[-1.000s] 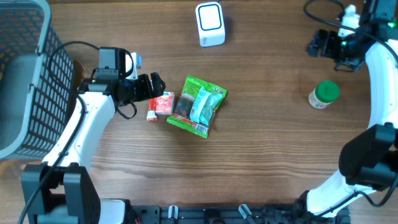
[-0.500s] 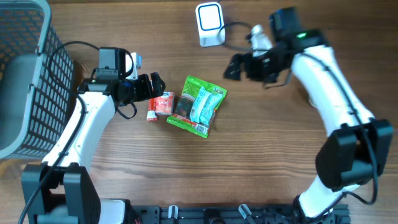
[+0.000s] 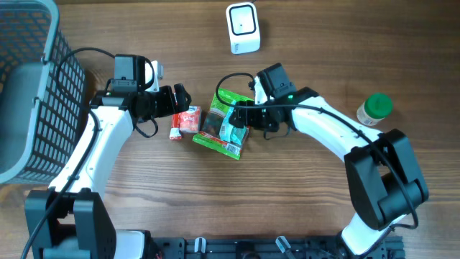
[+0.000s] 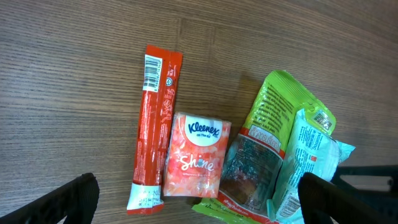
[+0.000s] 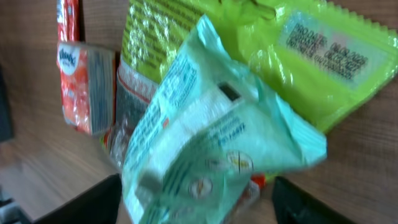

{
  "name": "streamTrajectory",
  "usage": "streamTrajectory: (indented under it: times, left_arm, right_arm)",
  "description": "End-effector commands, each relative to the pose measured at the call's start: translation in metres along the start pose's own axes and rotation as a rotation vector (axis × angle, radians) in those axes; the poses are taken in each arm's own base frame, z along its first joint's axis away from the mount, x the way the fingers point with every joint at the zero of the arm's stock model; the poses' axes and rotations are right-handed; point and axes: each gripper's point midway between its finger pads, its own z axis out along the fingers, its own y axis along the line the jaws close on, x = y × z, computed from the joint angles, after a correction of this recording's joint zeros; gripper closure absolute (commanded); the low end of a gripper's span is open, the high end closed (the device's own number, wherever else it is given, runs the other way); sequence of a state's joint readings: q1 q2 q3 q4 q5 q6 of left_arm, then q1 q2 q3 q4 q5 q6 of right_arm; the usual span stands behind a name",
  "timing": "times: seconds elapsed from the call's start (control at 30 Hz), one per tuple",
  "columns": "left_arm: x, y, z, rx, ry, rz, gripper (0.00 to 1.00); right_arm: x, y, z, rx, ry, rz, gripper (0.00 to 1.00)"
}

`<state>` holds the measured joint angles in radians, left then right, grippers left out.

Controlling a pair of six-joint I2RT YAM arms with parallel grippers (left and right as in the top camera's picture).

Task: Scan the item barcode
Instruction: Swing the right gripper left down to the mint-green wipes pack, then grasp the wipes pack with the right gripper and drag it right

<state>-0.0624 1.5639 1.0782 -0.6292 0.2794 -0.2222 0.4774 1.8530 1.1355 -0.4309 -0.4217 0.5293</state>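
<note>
From the left wrist, the left fingers [image 4: 68, 202] show as two dark tips at the lower corners of the frame, spread wide with nothing between them but the goods below. A red stick packet [image 4: 155, 124] lies lengthwise on the wooden bench [image 4: 62, 62]. Just right of it sits a small tissue pack [image 4: 198, 155], touching a green bag [image 4: 267, 137]. A pale blue-green pouch [image 4: 311, 168] lies across the right side of that bag.

From the right wrist, the pouch fills the middle of the frame, lying tilted across the green bag. The right fingers [image 5: 81, 202] sit in the lower corners, apart, one on each side of the pouch's lower end. I cannot tell whether either tip presses against it. The tissue pack and the end of the stick packet sit at the upper left.

From overhead, the pile lies at the middle of the bench. The left arm reaches in from the left, its tips just beside the tissue pack. The right arm comes in from the right, its tips over the pouch. A white scanner [image 3: 243, 27] stands at the top centre, well apart from the pile. A green-lidded jar [image 3: 375, 109] stands at the right, and a dark basket [image 3: 29, 86] fills the upper left.
</note>
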Motion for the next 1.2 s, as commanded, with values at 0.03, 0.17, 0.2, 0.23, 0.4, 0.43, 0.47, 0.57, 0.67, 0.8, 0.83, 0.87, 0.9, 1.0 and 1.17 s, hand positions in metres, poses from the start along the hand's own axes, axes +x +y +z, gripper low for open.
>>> streamTrajectory:
  times: [0.03, 0.17, 0.2, 0.23, 0.4, 0.43, 0.47, 0.57, 0.67, 0.8, 0.83, 0.87, 0.9, 1.0, 1.17]
  left_arm:
    - [-0.008, -0.003, -0.007, 0.013, -0.027, 0.003, 0.00]
    - [-0.008, -0.003, -0.007, 0.013, -0.027, 0.003, 0.00]
    - [-0.008, -0.003, -0.007, 0.013, -0.027, 0.003, 0.00]
    - [-0.008, -0.003, -0.007, 0.013, -0.027, 0.003, 0.00]
    - [-0.008, -0.003, -0.007, 0.013, -0.027, 0.003, 0.00]
    - [-0.008, -0.003, -0.007, 0.013, -0.027, 0.003, 0.00]
    - [-0.008, -0.003, -0.007, 0.013, -0.027, 0.003, 0.00]
    - [-0.008, -0.003, -0.007, 0.013, -0.027, 0.003, 0.00]
    - [-0.008, -0.003, -0.007, 0.013, -0.027, 0.003, 0.00]
    - [-0.008, -0.003, -0.007, 0.013, -0.027, 0.003, 0.00]
    - [-0.008, -0.003, -0.007, 0.013, -0.027, 0.003, 0.00]
    - [-0.008, -0.003, -0.007, 0.013, -0.027, 0.003, 0.00]
    - [-0.008, -0.003, -0.007, 0.013, -0.027, 0.003, 0.00]
    - [-0.008, -0.003, -0.007, 0.013, -0.027, 0.003, 0.00]
    - [-0.008, -0.003, -0.007, 0.013, -0.027, 0.003, 0.00]
  right_arm:
    - [-0.002, -0.009, 0.004, 0.053, -0.035, 0.046, 0.40]
    - [-0.001, -0.015, 0.003, 0.083, -0.036, 0.047, 0.43]
    - [0.000, -0.017, 0.003, 0.094, -0.035, 0.047, 0.43]
    - [0.000, -0.020, 0.003, 0.111, -0.035, 0.049, 0.42]
    - [0.003, -0.030, 0.008, 0.135, -0.048, 0.052, 0.38]
    - [0.002, -0.031, 0.010, 0.131, -0.054, 0.052, 0.38]
    - [0.000, -0.030, 0.011, 0.122, -0.068, 0.050, 0.38]
    - [-0.005, -0.023, 0.012, 0.085, -0.085, 0.037, 0.40]
    - [-0.008, -0.012, 0.007, 0.032, -0.079, 0.036, 0.60]
    - [-0.019, -0.002, 0.001, -0.014, -0.115, 0.043, 0.62]
    - [-0.021, -0.001, 0.000, -0.020, -0.121, 0.048, 0.58]
    - [-0.021, -0.001, 0.001, -0.019, -0.121, 0.067, 0.54]
    - [-0.021, -0.001, 0.001, -0.019, -0.120, 0.069, 0.51]
    - [-0.019, -0.002, 0.003, -0.011, -0.120, 0.067, 0.43]
    - [-0.031, -0.020, 0.001, 0.089, -0.195, 0.070, 0.32]
